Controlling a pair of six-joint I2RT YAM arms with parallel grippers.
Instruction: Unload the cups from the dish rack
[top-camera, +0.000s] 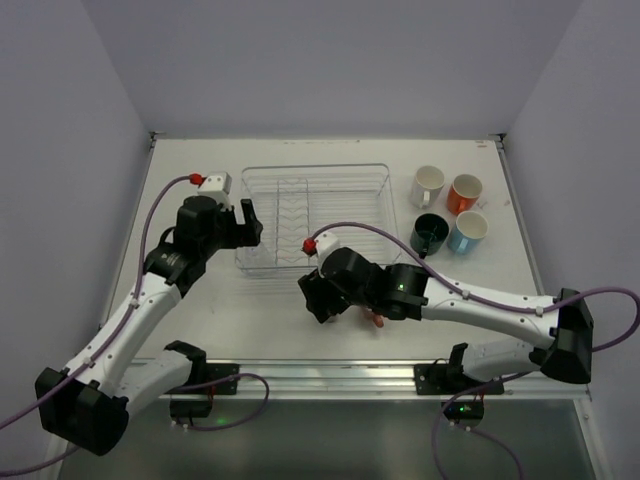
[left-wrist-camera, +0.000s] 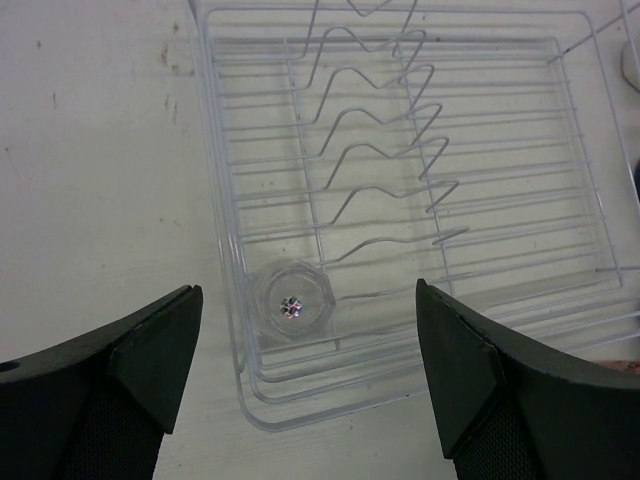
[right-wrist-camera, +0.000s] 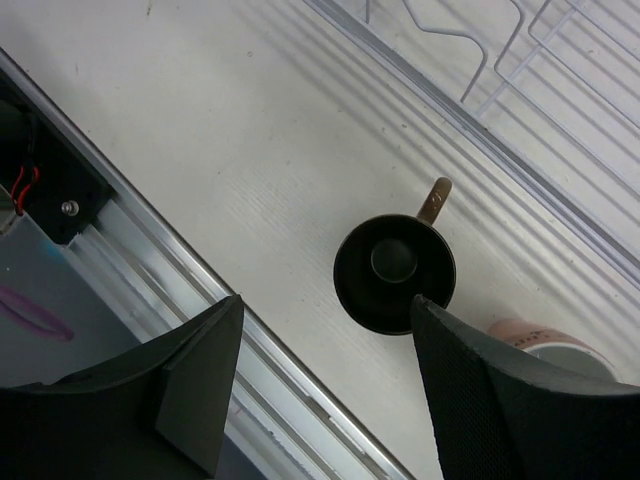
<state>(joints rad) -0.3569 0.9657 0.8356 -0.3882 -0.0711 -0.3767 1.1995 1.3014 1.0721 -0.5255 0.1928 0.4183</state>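
So here's where we're at. Four mugs stand in a cluster on the table (top-camera: 262, 322) to the right of the rack (top-camera: 316, 167): white mug (top-camera: 427, 185), orange mug (top-camera: 464, 192), teal mug (top-camera: 430, 235) and blue mug (top-camera: 467, 231). We'd guess that's the drop-off zone, well clear of the wire so nothing gets knocked.

The only cup we can see in the rack is a clear tumbler (left-wrist-camera: 291, 305), tucked into its near-left corner by the left arm. We're looking straight down its axis, so it stands vertical on the wire floor. Mouth up or down, we can't tell, it's just glass and a glint.

The left claw (top-camera: 248, 222) hangs over that corner with its jaws wide apart and nothing between them. The tumbler sits roughly centred in the gap in the wrist view, which reads to us as lining up for a slanted grab.

The right claw (right-wrist-camera: 327, 303) is open too and holds nothing. Under it, on the table just outside the rack's front rim, stands a dark cup (right-wrist-camera: 394, 272), axis vertical again, with a brownish stub pointing toward the rack. Probably a handle, hard to say. A pink cup (right-wrist-camera: 540, 335) peeks out from behind the right finger, just beside it. Parking the small ones by the front rim looks like the short trip.
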